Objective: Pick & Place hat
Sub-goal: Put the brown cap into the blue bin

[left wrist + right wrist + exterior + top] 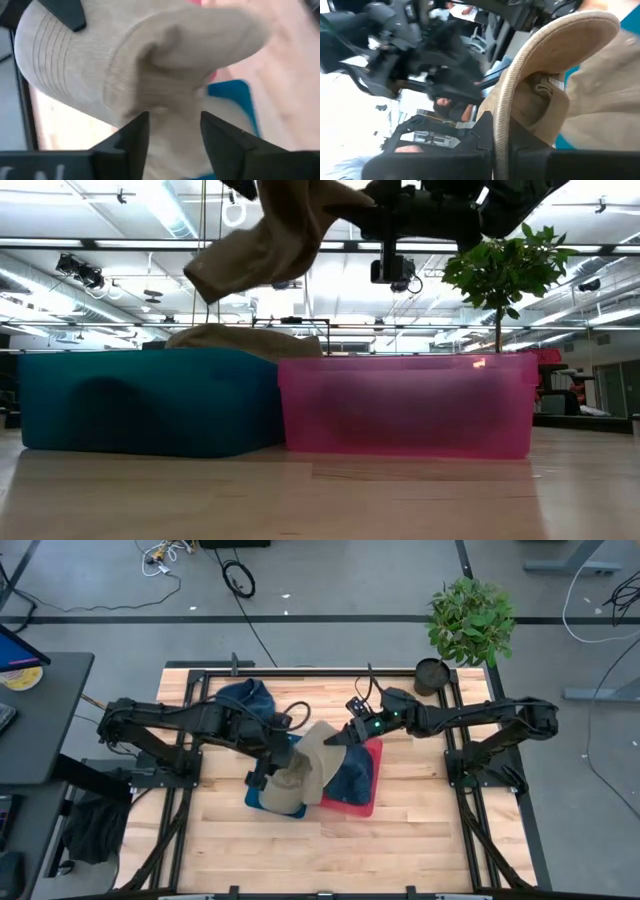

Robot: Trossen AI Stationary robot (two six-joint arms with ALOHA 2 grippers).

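A tan brimmed hat (318, 762) hangs in the air over the seam between a teal bin (262, 802) and a pink bin (362, 802). In the low view the hat (265, 240) is clear above both bins. My right gripper (338, 740) reaches in level from the table's right side and is shut on the hat's brim. My left gripper (262, 778) points down at a slant from the left. Its fingers (135, 137) are open, one on each side of the hat's crown cloth (170, 100). My right gripper pinches the edge of the hat's brim (506, 117) between its two fingers, coming level from the table's right side. The brim stands on edge in the hold. The rest of the hat hangs away from the fingers, lifted clear of the bins. My left gripper's open fingers flank the crown cloth; I cannot tell whether they touch it.
A dark blue hat (352, 778) lies in the pink bin. A tan heap of cloth (245, 338) rises over the teal bin's rim. Another blue hat (245, 695) lies on the table at the back left. A potted plant (470, 620) stands at the back right corner.
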